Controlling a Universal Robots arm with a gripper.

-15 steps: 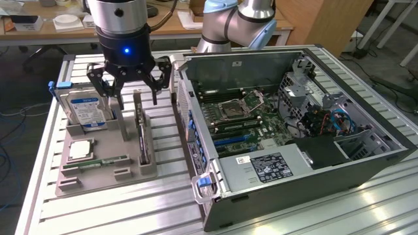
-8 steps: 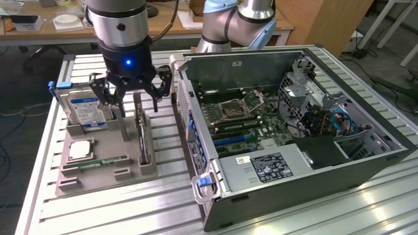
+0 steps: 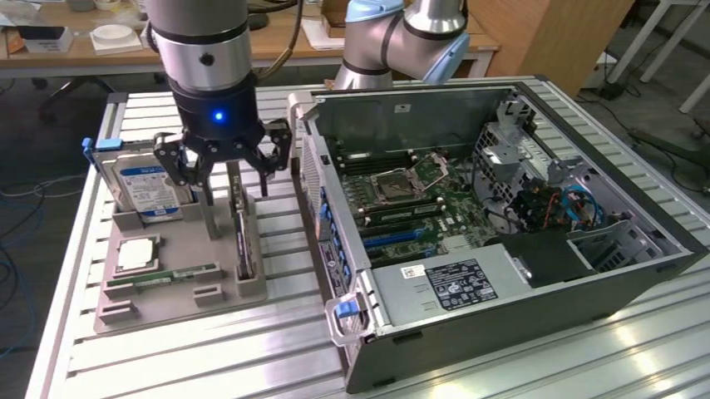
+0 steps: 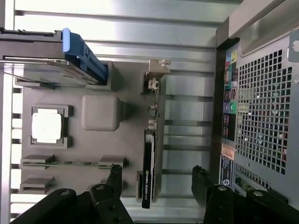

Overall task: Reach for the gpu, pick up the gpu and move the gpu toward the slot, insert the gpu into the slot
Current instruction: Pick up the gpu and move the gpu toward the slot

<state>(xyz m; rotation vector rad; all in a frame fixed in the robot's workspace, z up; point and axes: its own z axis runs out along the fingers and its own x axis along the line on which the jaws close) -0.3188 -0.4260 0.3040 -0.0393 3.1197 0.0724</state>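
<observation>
Grey tray (image 3: 211, 278) — gpu (image 3: 242, 237) upright between hard drive (image 3: 145, 184) and computer case (image 3: 521, 303)

A ribbed aluminium tabletop (image 3: 189, 366) is brightly lit (glare is caught on its slats), while a wooden desk (image 3: 66, 60) and a wooden cabinet (image 3: 554, 41) are seen behind it on a grey floor (image 3: 33, 158).
</observation>
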